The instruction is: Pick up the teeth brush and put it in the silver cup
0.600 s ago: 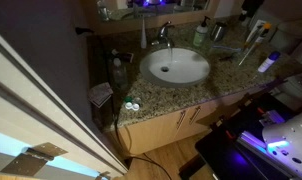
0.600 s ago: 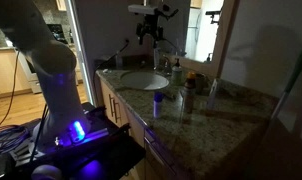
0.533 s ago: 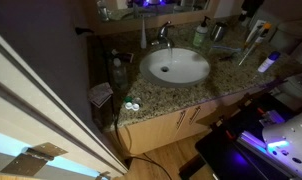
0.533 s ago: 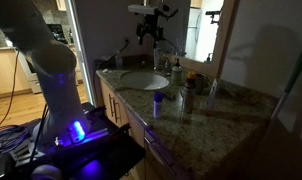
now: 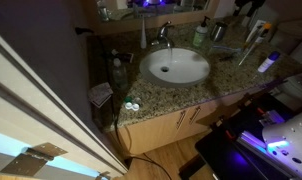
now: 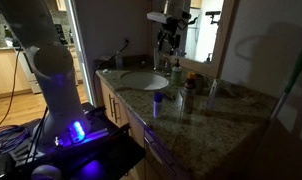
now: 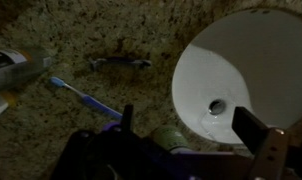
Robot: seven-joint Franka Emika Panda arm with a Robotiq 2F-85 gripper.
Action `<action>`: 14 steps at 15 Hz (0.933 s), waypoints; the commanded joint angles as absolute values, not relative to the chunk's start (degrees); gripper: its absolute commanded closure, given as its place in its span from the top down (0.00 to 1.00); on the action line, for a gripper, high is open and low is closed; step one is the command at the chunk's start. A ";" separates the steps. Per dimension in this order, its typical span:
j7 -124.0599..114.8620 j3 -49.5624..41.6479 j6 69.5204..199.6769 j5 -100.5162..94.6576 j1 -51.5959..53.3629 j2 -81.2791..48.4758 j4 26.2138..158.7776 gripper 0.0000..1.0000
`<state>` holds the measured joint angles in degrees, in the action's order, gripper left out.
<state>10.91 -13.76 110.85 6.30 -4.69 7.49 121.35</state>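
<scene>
Claw (image 7: 189,122) released, empty, poised above table (image 7: 111,30); blue toothbrush (image 7: 86,97) lies flat at frame left, ungrasped, clear of sink basin (image 7: 251,60).

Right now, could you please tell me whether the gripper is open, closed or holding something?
Robotiq gripper: open, empty; the blue-handled toothbrush lies on the speckled granite counter.

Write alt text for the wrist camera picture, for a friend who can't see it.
A blue toothbrush lies slanted and untouched on a speckled granite counter, seen from above. The open end effector shows along the bottom edge, beside a round white sink that fills the right side. A thin dark object lies above the toothbrush in the picture.
</scene>
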 commanded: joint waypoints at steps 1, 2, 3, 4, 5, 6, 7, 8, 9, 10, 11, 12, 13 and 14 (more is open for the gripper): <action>11.54 -12.90 110.62 6.61 -7.02 6.21 120.13 1.00; 11.72 -12.92 110.61 6.60 -7.27 5.94 120.08 1.00; 11.69 -12.65 110.55 6.59 -7.15 6.03 120.14 1.00; 10.23 -11.72 110.04 3.91 -6.89 5.01 119.85 1.00; 2.75 -10.86 113.55 1.17 -7.16 2.39 119.72 1.00; 0.54 -11.09 116.70 0.74 -7.50 1.09 120.16 1.00; -2.33 -11.45 118.99 -0.40 -7.99 0.19 120.81 1.00; -5.74 -11.58 120.76 -1.43 -8.18 -0.48 121.37 1.00; -9.36 -11.67 122.00 -2.42 -8.39 -0.82 122.06 1.00; -12.91 -11.82 122.83 -3.17 -8.60 -0.76 122.77 1.00; -16.17 -12.00 122.59 -3.10 -8.79 0.39 123.50 1.00; -11.41 -11.51 121.06 -2.03 -8.59 -1.42 121.34 1.00; -13.60 -11.58 121.29 -2.23 -8.77 -1.45 121.58 1.00; -14.66 -11.62 121.29 -2.28 -8.87 -1.31 121.64 1.00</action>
